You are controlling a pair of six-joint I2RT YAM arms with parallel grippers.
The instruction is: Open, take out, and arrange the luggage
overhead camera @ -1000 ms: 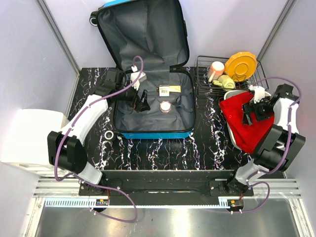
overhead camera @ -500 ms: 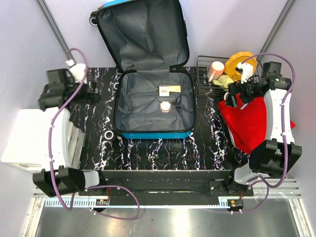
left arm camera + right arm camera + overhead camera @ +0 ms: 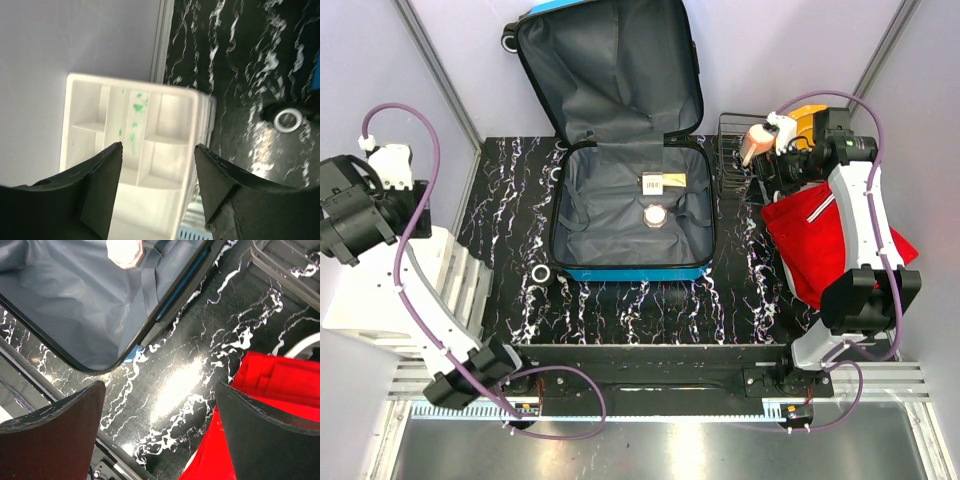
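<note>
The blue suitcase (image 3: 620, 190) lies open at the back middle of the table. Its lid leans on the back wall and its grey-lined base (image 3: 75, 300) lies flat. A small labelled box (image 3: 663, 182) and a round pinkish item (image 3: 655, 214) lie in the base; the round item also shows in the right wrist view (image 3: 125, 250). My left gripper (image 3: 360, 215) is raised at the far left, open and empty (image 3: 157, 150) over a white compartment bin (image 3: 150, 165). My right gripper (image 3: 782, 168) is open and empty (image 3: 160, 387), held above the table between the suitcase corner and a red cloth (image 3: 280, 405).
A wire rack (image 3: 735, 160) at the back right holds an orange plate (image 3: 810, 122) and a pink cup (image 3: 757, 140). The red cloth (image 3: 820, 245) drapes over a white bin on the right. A white ring (image 3: 540, 272) lies left of the suitcase (image 3: 288, 120). The white bin (image 3: 390, 285) stands at the left edge.
My left arm has swung out of the suitcase, left and up, to over the white bin. My right arm has lifted off the red cloth toward the rack.
</note>
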